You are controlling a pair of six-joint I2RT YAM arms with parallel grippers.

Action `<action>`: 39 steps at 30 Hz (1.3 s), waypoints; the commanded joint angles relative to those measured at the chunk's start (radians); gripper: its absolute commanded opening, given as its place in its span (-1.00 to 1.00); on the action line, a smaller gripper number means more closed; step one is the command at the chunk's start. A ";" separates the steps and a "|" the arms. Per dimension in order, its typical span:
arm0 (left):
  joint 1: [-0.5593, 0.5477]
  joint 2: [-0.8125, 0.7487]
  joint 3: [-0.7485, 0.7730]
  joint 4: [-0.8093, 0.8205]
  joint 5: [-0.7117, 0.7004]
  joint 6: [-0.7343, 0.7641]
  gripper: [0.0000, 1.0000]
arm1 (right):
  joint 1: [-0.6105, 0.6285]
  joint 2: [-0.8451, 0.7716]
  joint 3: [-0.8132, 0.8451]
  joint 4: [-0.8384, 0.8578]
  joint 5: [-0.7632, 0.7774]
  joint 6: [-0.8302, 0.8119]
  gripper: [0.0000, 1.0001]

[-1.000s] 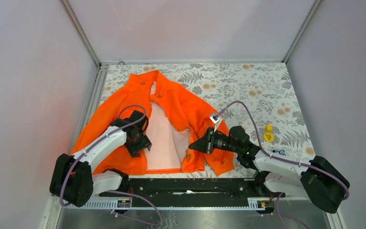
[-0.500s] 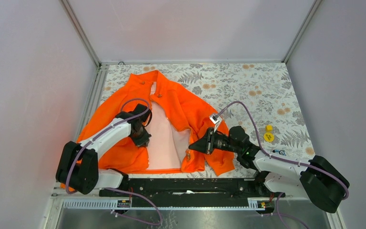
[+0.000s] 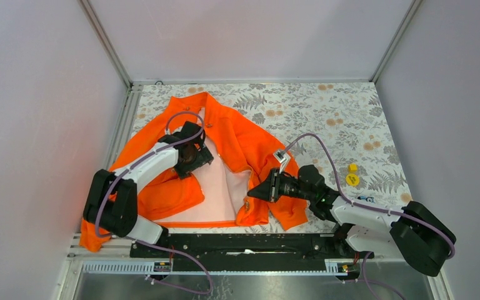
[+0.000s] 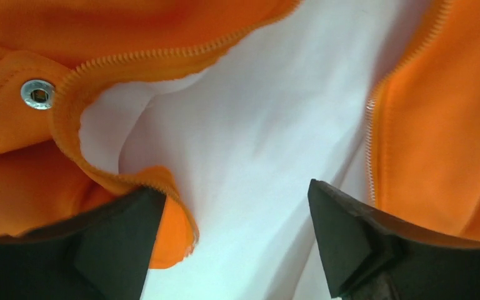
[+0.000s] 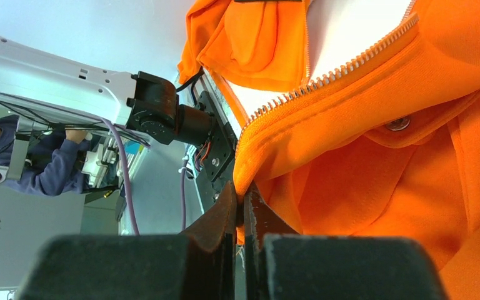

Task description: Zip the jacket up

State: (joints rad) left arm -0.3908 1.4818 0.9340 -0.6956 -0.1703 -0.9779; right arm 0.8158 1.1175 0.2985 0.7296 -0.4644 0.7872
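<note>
Top external view: nearest the camera, both arm bases sit on a black rail (image 3: pixel 244 240) at the table's edge. Just beyond it lies the jacket (image 3: pixel 250 140), bright orange and spread open, front up, on the left half of the fern-patterned table (image 3: pixel 325 112). Its hem is by the rail and its collar points toward the far left corner. The zipper is undone, and the pale pinkish lining (image 3: pixel 219 187) shows between the two front panels.

The right gripper (image 3: pixel 250 193) reaches in low from the right to the bottom corner of the front panel on that side. In the right wrist view its two dark fingers (image 5: pixel 222 219) are clenched together on the orange hem edge, right where the silver zipper teeth (image 5: pixel 337 69) end. A metal snap (image 5: pixel 398 124) sits on the fabric beside them.

Farther in, the left gripper (image 3: pixel 194 156) hangs over the other panel's inner edge, about midway up the opening; that panel is bunched below it. In the left wrist view its fingers (image 4: pixel 112 237) stand apart, released, with only lining between them. A curled orange zipper edge (image 4: pixel 162 187) touches one finger, and a silver eyelet snap (image 4: pixel 37 94) lies beyond.

Right of the jacket and well apart from it, two small yellow pieces (image 3: pixel 352 178) lie on the table.
</note>
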 commanded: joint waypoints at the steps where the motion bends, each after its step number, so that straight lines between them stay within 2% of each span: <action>1: 0.000 -0.149 0.002 0.064 -0.059 0.167 0.96 | -0.008 0.013 0.049 -0.002 0.004 0.002 -1.00; 6: -0.009 -0.355 -0.107 0.011 -0.049 0.177 0.98 | -0.007 0.032 0.074 -0.021 -0.017 -0.008 -1.00; 13: -0.082 -0.385 -0.165 -0.051 0.017 0.117 0.77 | -0.008 0.063 0.085 -0.012 -0.022 -0.013 -1.00; 15: -0.088 -0.374 -0.167 -0.053 0.032 0.136 0.52 | -0.007 0.067 0.078 0.001 -0.018 -0.008 -1.00; 17: -0.088 -0.372 -0.179 -0.063 0.051 0.150 0.09 | -0.007 0.072 0.071 0.014 -0.018 -0.003 -1.00; 18: -0.089 -0.379 -0.191 -0.064 0.062 0.158 -0.01 | -0.007 0.074 0.070 0.017 -0.017 -0.001 -1.00; 20: -0.096 -0.404 -0.216 -0.058 0.077 0.145 -0.11 | -0.007 0.074 0.065 0.027 -0.020 0.004 -1.00; 22: -0.098 -0.417 -0.228 -0.036 0.104 0.146 -0.13 | -0.006 0.070 0.058 0.034 -0.020 0.007 -1.00; 26: -0.099 -0.364 -0.220 -0.081 0.028 0.100 -0.29 | -0.007 0.068 0.057 0.035 -0.031 0.003 -1.00; 32: -0.100 -0.262 -0.234 -0.074 -0.002 0.042 -0.30 | -0.007 0.070 0.054 0.054 -0.031 0.012 -1.00; 36: -0.100 -0.224 -0.239 -0.033 -0.003 0.040 -0.08 | -0.007 0.070 0.048 0.069 -0.031 0.021 -1.00; 39: -0.101 -0.197 -0.245 0.000 0.008 0.041 0.00 | -0.007 0.069 0.044 0.067 -0.030 0.022 -1.00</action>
State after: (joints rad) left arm -0.4873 1.2591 0.6933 -0.7593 -0.1459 -0.9218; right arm 0.8158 1.1870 0.3447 0.7464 -0.4839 0.8051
